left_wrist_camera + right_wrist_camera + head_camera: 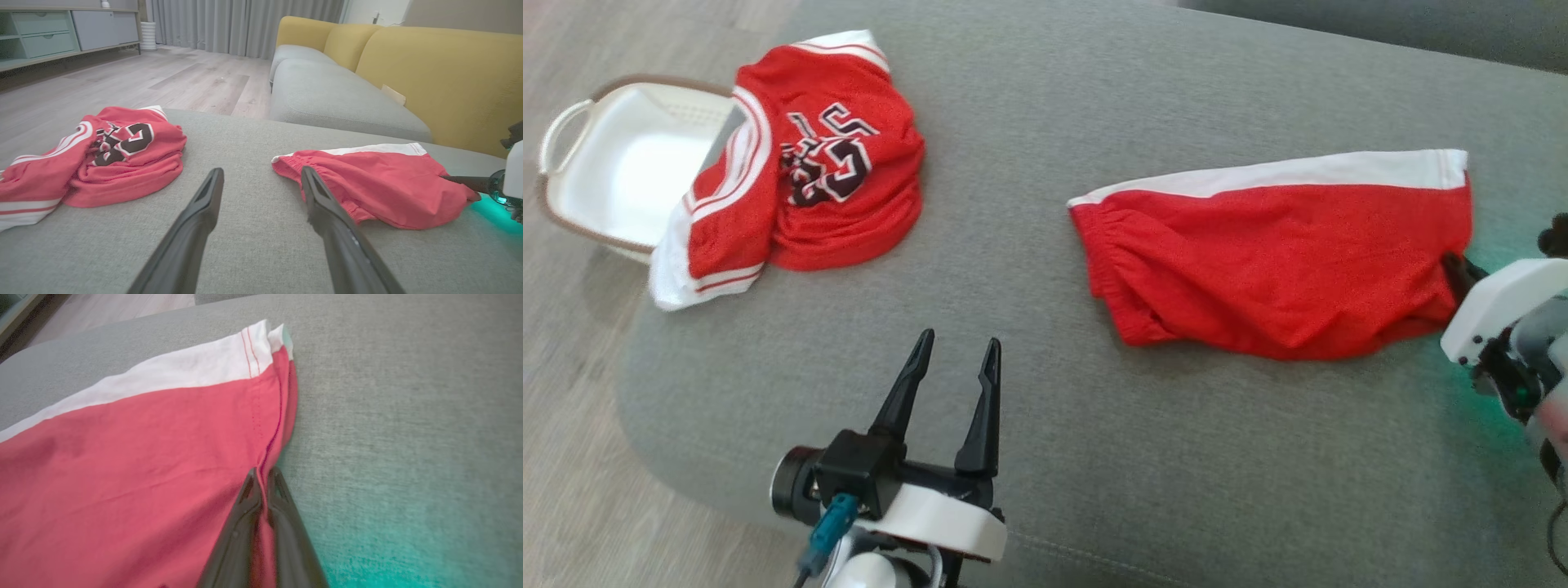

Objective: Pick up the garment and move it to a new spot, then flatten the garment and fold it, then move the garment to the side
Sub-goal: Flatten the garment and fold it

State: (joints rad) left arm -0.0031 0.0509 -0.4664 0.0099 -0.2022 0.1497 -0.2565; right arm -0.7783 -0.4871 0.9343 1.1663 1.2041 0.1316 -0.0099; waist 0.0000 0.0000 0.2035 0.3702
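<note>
The red shorts [1282,253] lie lengthwise across the right half of the frame on the grey cushion [1029,147]. The right gripper [262,477] pinches their right-hand hem. The left gripper [956,347], spread wide, sits lower left of the waistband [1090,237].

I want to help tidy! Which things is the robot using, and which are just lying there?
In the job: red shorts, right gripper pinching their edge, open left gripper.
Just lying about: crumpled red jersey, white basket.
</note>
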